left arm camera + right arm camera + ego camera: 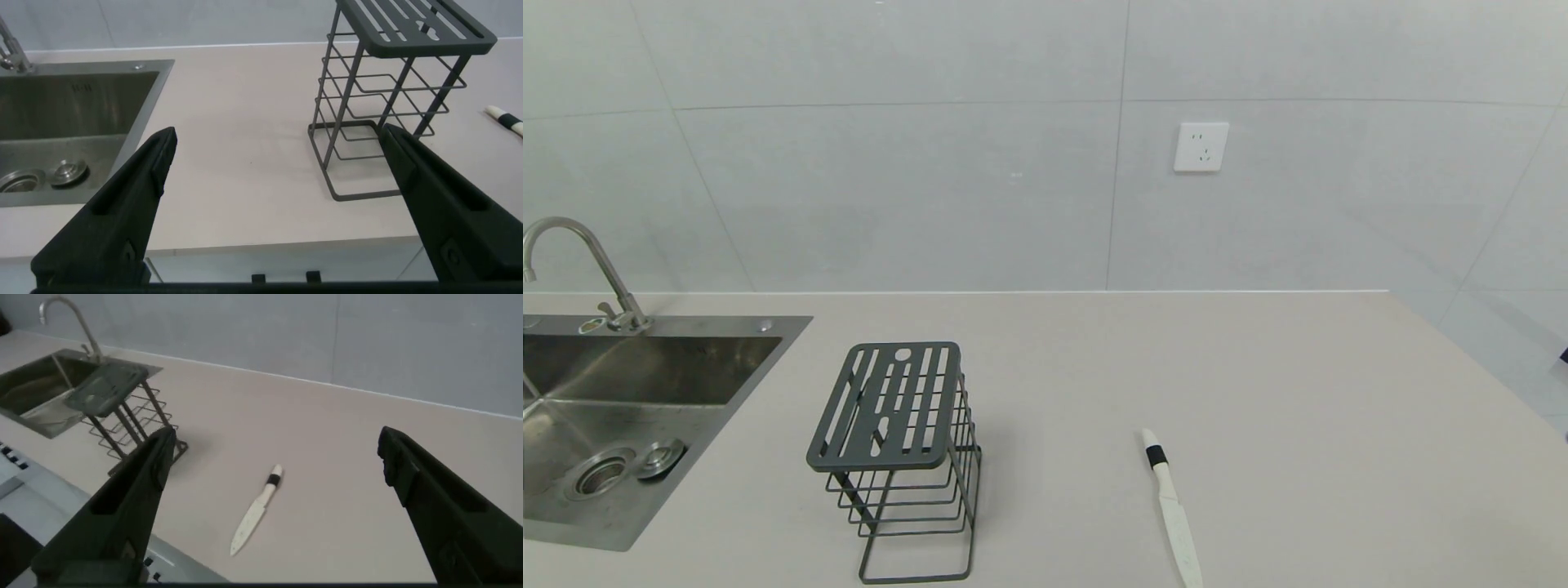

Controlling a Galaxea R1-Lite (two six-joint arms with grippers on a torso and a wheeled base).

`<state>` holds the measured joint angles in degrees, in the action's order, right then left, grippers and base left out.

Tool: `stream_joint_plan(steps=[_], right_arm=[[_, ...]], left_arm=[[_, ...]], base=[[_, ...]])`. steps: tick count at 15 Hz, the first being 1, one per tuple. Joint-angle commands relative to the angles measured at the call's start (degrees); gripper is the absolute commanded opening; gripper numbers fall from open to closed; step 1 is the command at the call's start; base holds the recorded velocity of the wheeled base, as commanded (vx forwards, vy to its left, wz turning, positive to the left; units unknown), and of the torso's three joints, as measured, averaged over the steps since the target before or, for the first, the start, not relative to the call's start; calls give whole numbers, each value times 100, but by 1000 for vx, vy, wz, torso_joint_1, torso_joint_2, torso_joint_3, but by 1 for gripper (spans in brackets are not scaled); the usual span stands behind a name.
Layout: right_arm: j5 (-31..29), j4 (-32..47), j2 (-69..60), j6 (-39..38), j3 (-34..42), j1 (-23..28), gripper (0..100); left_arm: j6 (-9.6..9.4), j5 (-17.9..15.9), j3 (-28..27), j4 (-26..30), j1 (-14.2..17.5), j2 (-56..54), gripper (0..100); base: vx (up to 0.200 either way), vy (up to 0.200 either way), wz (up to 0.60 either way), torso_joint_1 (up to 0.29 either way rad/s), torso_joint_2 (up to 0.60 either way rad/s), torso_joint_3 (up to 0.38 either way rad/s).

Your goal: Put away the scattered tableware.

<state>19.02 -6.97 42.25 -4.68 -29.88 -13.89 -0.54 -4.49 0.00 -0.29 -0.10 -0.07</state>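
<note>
A white knife (1170, 505) with a black band on its handle lies flat on the beige counter, blade toward the front edge; it shows as the knife (257, 510) in the right wrist view and its handle tip (505, 119) in the left wrist view. A dark grey wire rack (894, 457) with a slotted top stands left of it, also the rack (400, 90) and the rack (122, 404). My left gripper (278, 175) hangs open in front of the counter edge, near the rack. My right gripper (274, 486) is open, held high, short of the knife.
A steel sink (613, 408) with a curved tap (580, 269) is set in the counter at the left. A wall socket (1201, 147) sits on the tiled wall behind. The counter ends at the right (1486, 384).
</note>
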Motion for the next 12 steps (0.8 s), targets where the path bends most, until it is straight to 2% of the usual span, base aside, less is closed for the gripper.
stream_joint_plan(steps=[1, 3, 4, 7, 10, 11, 12], right_arm=[[-21, 12, 1980, 90, -457, -870, 100], [-416, 21, 2630, 169, -405, -1855, 100], [-698, 29, 3008, 161, -431, -2101, 100], [-1330, 21, 4168, 64, -466, -2347, 100], [-1779, 3, 5003, -815, -844, -2795, 100], [-2016, 21, 5548, -1509, -1275, -3173, 100], [-2245, 21, 5847, -1879, -1415, -3322, 100]], left_arm=[[1, 0, 0, 3, 1, 7, 100], [-8, 0, 0, 3, 1, 7, 100], [-17, 0, 0, 3, 1, 7, 100], [-87, 0, 0, 3, 1, 7, 100], [-87, 0, 0, 12, 1, 7, 100], [-96, 0, 0, 12, 1, 7, 100], [-96, 0, 0, 12, 1, 7, 100]], base=[[0, 0, 0, 0, 0, 0], [0, 0, 0, 0, 0, 0], [0, 0, 0, 0, 0, 0], [0, 0, 0, 0, 0, 0], [0, 0, 0, 0, 0, 0], [0, 0, 0, 0, 0, 0], [0, 0, 0, 0, 0, 0]])
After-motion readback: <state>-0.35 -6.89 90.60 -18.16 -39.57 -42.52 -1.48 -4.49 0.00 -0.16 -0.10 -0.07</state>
